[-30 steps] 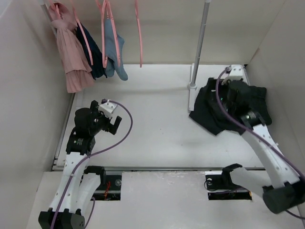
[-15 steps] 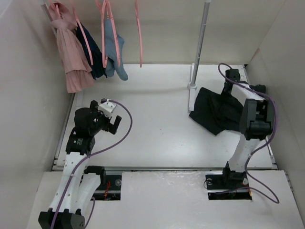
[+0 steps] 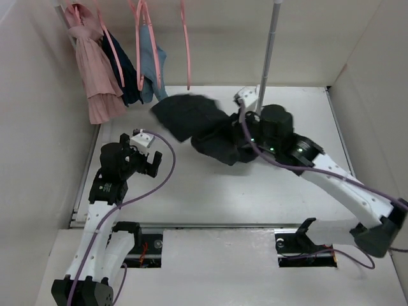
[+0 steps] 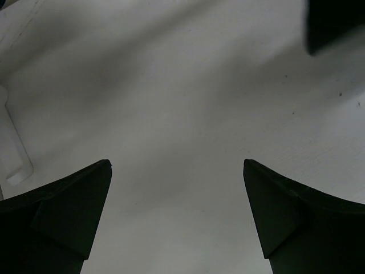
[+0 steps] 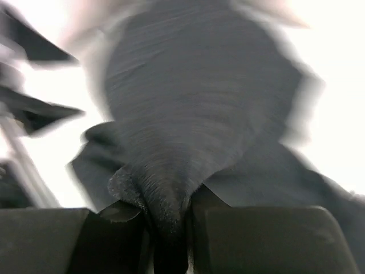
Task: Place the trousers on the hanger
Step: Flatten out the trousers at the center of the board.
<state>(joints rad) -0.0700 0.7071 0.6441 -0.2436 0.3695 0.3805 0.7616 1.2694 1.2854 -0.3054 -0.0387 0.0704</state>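
The black trousers are stretched in a bunched band across the table's far middle, blurred with motion, one end flung out toward the hanging clothes. My right gripper is shut on a fold of them. In the right wrist view the cloth is pinched between the two fingers of this gripper. An empty pink hanger hangs from the rail above the trousers' left end. My left gripper sits open at the left over bare table, its fingers wide apart in its wrist view with nothing between them.
A pink garment, a navy garment and a light-blue garment hang on pink hangers at the back left. A metal pole stands on its base behind the right wrist. Walls close in on both sides.
The right gripper shut on the trousers at the far right and swung left to the middle, pulling them along. The left arm has barely moved.
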